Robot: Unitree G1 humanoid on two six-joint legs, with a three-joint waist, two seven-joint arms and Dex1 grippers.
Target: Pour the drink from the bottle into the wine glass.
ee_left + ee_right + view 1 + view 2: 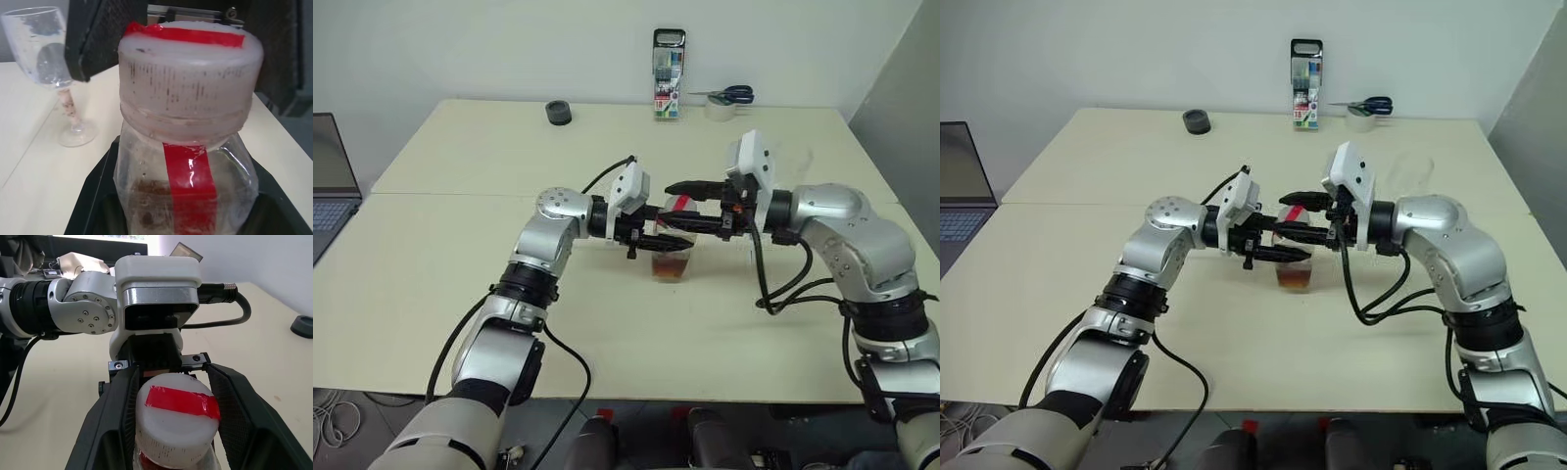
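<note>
I have the bottle (672,257) standing upright near the middle of the cream table (460,284), pinned between my two arms. Its cap (176,426) is white with a strip of red tape across the top, and a red strip runs down the clear body. The drink (1295,277), amber-brown, sits low in the bottle, filling only the bottom part.

My left gripper (1283,253) reaches in from the left and is clamped tight around the bottle's body below the neck. My right gripper (173,423) comes in level from the right, its two black fingers (115,421) bracketing the cap, one on each side; they look closed in against it.

In the left wrist view the wine glass (51,68) stands upright on the table beyond the bottle, apart from it, nothing in its bowl.

Along the far edge are a marker pack (669,73), scissors (729,95) on a tape roll (719,110), and a small dark round object (559,113). A laptop (331,181) sits at the left.
</note>
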